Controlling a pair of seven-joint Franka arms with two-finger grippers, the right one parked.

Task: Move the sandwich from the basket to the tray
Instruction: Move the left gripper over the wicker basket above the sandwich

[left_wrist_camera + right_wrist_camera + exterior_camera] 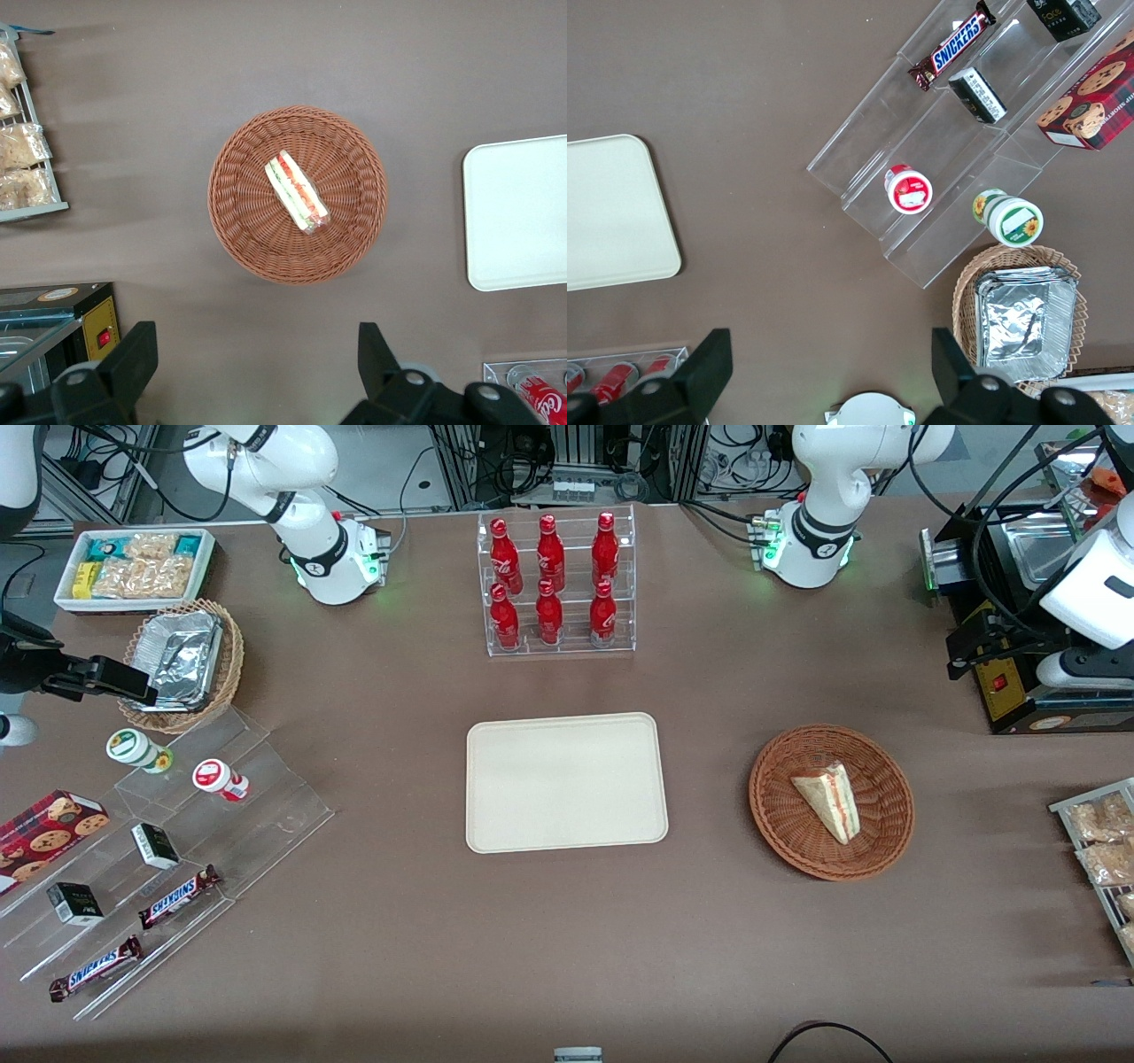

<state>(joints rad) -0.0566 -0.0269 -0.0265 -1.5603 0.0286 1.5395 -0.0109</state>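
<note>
The sandwich [830, 799], a pale bread wedge with a red-orange and green edge, lies in the round reddish-brown wicker basket [780, 815]. Both also show in the left wrist view: the sandwich [297, 192] in the middle of the basket [239, 195]. The cream tray [567, 782] lies flat and bare beside the basket, toward the parked arm's end; its end shows in the left wrist view [518, 212]. My left gripper [257, 354] is open and empty, high above the table. In the front view the gripper [964, 657] is farther from the camera than the basket.
A clear rack of red bottles [555, 584] stands farther from the camera than the tray. A black and yellow machine [1005, 686] sits to the side of my gripper. A wire rack of snack bags [1099, 841] lies at the working arm's table end. Acrylic steps with snacks [177, 868] lie toward the parked arm's end.
</note>
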